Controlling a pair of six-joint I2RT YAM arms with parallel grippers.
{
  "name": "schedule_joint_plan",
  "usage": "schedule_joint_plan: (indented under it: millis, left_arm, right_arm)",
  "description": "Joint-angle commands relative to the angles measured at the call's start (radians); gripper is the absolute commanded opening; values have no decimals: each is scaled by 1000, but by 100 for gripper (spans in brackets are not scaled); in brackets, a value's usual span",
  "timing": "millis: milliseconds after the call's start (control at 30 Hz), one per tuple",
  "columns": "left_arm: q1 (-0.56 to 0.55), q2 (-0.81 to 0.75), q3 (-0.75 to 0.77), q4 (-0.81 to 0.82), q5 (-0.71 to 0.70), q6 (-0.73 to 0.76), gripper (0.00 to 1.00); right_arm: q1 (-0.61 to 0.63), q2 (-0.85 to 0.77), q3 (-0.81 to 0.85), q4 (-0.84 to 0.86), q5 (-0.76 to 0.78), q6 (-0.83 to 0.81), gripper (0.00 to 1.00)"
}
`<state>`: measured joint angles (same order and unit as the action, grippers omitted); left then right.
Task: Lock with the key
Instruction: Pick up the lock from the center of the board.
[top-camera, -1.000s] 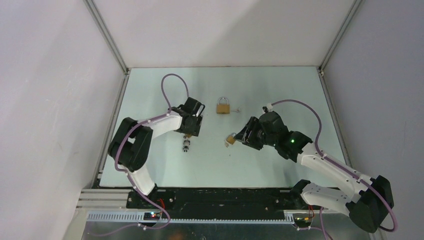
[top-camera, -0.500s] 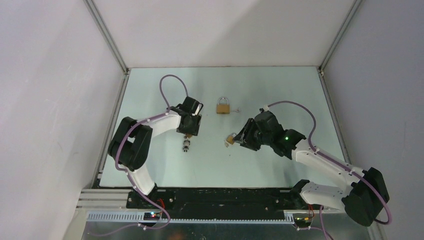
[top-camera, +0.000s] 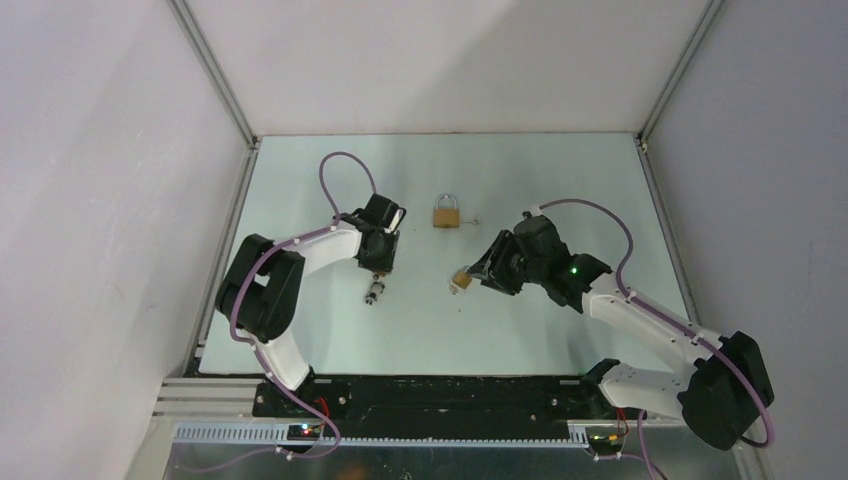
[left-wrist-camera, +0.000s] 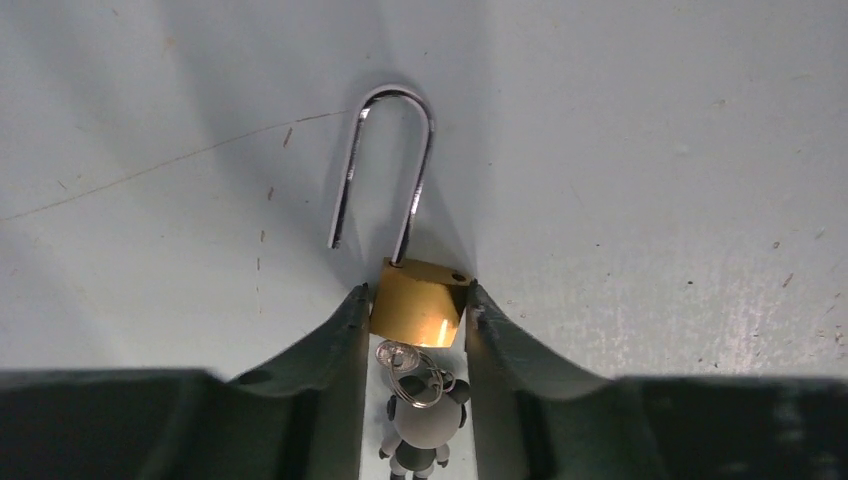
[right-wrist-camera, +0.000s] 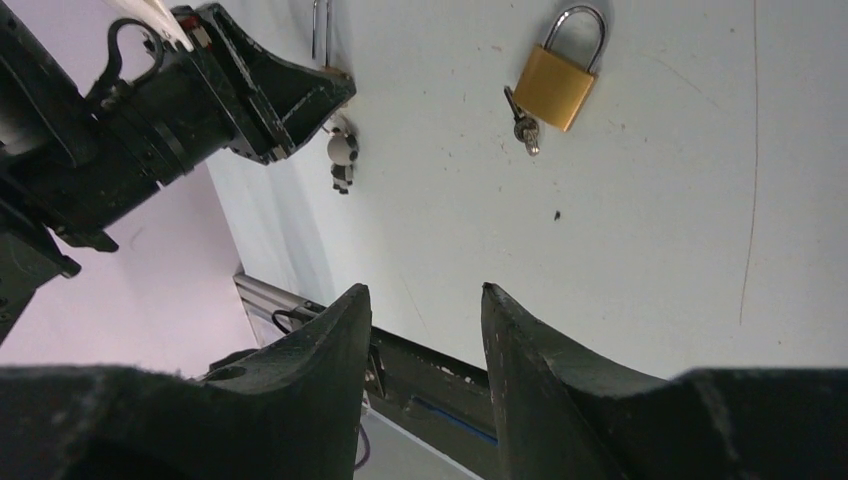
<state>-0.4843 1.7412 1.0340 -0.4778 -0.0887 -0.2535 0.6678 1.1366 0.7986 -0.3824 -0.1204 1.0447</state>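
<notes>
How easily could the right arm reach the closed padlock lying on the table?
Probably yes. The right end effector hovers open close to the closed padlock, with nothing tall between them. The left end effector, gripping an open padlock, sits off to the side, out of the way.

No readable text, labels or numbers

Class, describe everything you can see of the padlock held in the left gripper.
The padlock has a brass-coloured body and a silver U-shaped shackle. The shackle is open: one leg sits in the body, the other ends free, leaving an empty hole. The jaws of the left gripper clamp its body. A key on a ring with a small grey figure sits at its base.
</notes>
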Motion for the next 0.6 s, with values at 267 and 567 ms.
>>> schedule_joint_plan:
  millis: [267,567]
  left_arm:
    - [-74,16,0,-51,-13,-19,0]
    - [-209,-180,-41,-48,-134,-66,0]
  right_arm:
    - [-41,130,-1,182,-120,-104,46]
    - [-43,232,-1,320,-202,-139,48]
